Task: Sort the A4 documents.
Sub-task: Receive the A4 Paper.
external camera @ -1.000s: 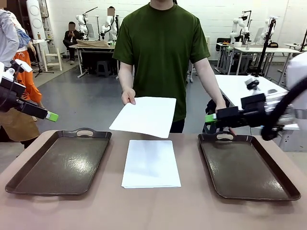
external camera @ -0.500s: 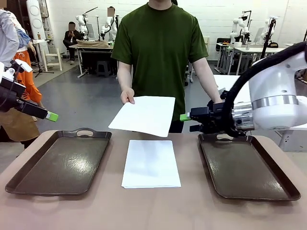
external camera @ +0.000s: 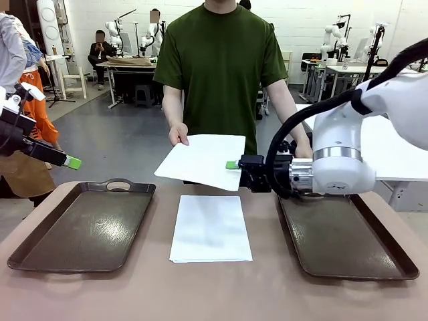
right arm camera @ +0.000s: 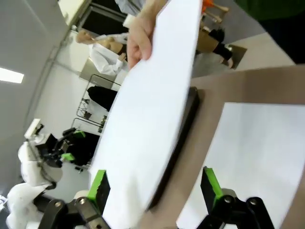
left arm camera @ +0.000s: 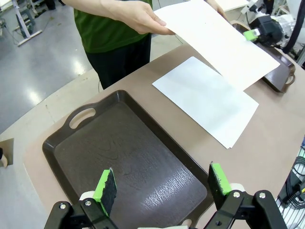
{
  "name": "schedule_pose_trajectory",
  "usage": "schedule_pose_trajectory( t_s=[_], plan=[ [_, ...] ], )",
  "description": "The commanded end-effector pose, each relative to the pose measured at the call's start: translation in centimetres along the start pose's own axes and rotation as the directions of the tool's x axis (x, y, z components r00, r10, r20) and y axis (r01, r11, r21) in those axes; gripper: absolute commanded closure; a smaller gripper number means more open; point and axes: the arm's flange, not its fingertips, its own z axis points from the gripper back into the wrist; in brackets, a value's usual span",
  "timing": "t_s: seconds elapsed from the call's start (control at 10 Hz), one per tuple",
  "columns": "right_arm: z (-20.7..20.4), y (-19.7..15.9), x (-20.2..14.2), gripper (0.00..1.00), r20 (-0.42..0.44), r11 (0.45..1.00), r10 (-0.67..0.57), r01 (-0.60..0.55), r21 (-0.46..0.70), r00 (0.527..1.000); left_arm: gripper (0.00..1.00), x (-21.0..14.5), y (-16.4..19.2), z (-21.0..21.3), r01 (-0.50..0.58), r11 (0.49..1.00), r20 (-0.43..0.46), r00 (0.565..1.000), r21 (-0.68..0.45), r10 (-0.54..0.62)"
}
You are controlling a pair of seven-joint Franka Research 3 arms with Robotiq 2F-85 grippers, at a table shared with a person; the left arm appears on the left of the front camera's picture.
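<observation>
- held sheet: one white a4 document, up in the air over the far edge of the table. it is tilted and pinched at one corner by the person's hand.
- right gripper: reaches in level from the right, its green tip at the sheet's near right edge. in the wrist view its pads stand wide apart, closed on nothing, with the sheet's edge lying between them and nearer one pad. i cannot tell whether it touches that pad.
- stack of a4 documents: flat on the table, midway between the two trays and below the held sheet, apart from both grippers.
- left tray and right tray: dark brown, with handles. the right arm hangs over the far end of the right one.
- left gripper: jaws spread wide and holding nothing, raised above the left tray, well apart from all the paper.
</observation>
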Motion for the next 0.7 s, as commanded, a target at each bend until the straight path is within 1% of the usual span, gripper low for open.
schedule_pose_trajectory(
  t_s=[0.0,0.2,0.4,0.6],
  plan=[
    [-1.2,0.5,1.6,0.0,0.047,1.0,0.004,-0.004,0.018,0.999,0.0,-0.2,0.3,0.0,0.009,1.0,0.006,1.0,-0.012,-0.009],
    [-1.0,0.3,2.5,0.0,0.062,1.0,-0.01,0.009,0.023,0.998,0.0,-0.2,0.3,0.0,0.009,1.0,0.006,1.0,-0.012,-0.009],
    [-1.3,-0.2,2.6,0.0,0.035,0.998,-0.051,0.05,0.03,0.998,0.0,-0.2,0.3,0.0,0.009,1.0,0.006,1.0,-0.012,-0.009],
    [-1.7,-0.4,2.5,0.0,0.011,0.996,-0.066,0.065,0.059,0.998,0.0,-0.2,0.3,0.0,0.009,1.0,0.006,1.0,-0.012,-0.009]
  ],
)
